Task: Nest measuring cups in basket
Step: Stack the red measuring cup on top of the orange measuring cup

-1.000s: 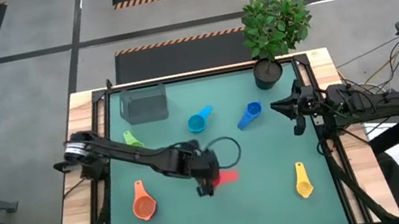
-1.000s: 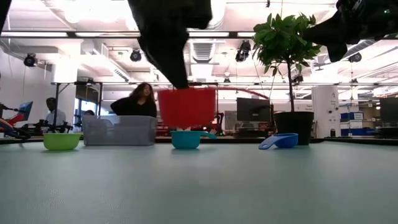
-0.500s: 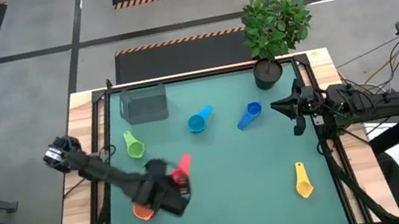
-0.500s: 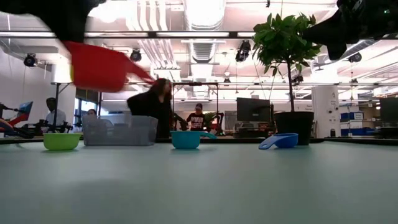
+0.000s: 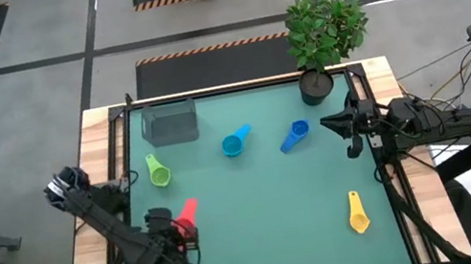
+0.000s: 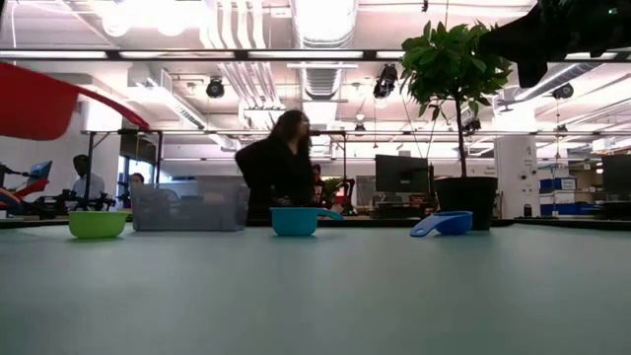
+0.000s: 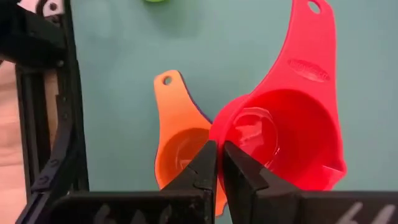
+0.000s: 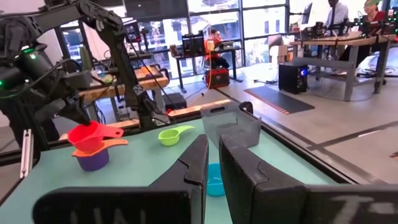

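Red plastic is pinched at the rim by the nearly closed left gripper (image 7: 219,163): the red cup (image 7: 287,127) is held just above the orange cup (image 7: 179,137), nested in the purple cup (image 8: 93,160), near the table's front-left. The right gripper (image 5: 350,133), fingers close together and empty, is parked at the right edge. The basket (image 5: 170,123) stands back-left.
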You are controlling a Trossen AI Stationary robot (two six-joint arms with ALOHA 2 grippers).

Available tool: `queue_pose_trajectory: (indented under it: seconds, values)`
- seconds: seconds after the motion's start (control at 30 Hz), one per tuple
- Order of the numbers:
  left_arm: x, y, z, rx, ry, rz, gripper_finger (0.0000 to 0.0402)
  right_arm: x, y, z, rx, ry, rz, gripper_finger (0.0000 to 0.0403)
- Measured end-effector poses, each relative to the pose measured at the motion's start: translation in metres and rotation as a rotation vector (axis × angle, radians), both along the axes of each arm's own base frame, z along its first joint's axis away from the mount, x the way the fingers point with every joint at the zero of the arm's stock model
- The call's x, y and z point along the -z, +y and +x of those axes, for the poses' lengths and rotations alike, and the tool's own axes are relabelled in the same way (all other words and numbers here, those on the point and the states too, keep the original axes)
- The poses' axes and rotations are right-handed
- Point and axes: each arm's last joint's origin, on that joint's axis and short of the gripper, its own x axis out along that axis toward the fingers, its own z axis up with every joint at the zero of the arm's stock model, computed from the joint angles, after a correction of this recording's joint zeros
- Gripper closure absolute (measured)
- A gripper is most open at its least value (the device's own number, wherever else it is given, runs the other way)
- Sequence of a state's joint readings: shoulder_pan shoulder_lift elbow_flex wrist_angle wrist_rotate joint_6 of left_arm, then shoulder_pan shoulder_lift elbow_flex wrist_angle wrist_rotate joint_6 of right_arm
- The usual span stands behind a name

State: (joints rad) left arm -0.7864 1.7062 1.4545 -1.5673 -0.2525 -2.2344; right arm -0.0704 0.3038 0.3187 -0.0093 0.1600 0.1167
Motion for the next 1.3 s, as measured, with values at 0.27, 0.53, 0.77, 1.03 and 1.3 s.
queue_pose_trajectory:
  seconds: [0.27, 0.53, 0.77, 1.03, 1.3]
  values:
    - [0.004, -0.018, -0.02, 0.091, 0.02, 0.008, 0.0402, 0.0, 0.0, 0.001, -0.001, 0.002, 0.015, 0.0374]
    - [0.018, -0.018, -0.03, 0.114, 0.059, 0.056, 0.0402, 0.002, 0.0, 0.003, -0.001, 0.014, 0.015, 0.0374]
    - [0.029, -0.016, -0.033, 0.123, 0.077, 0.075, 0.0402, 0.002, 0.0, 0.003, -0.002, 0.012, 0.024, 0.0374]
    - [0.034, -0.02, -0.039, 0.14, 0.09, 0.059, 0.0391, 0.002, 0.0, 0.003, -0.002, 0.01, 0.042, 0.0374]
    - [0.037, -0.021, -0.04, 0.135, 0.104, 0.042, 0.0374, 0.002, 0.0, 0.003, -0.002, 0.012, 0.042, 0.0374]
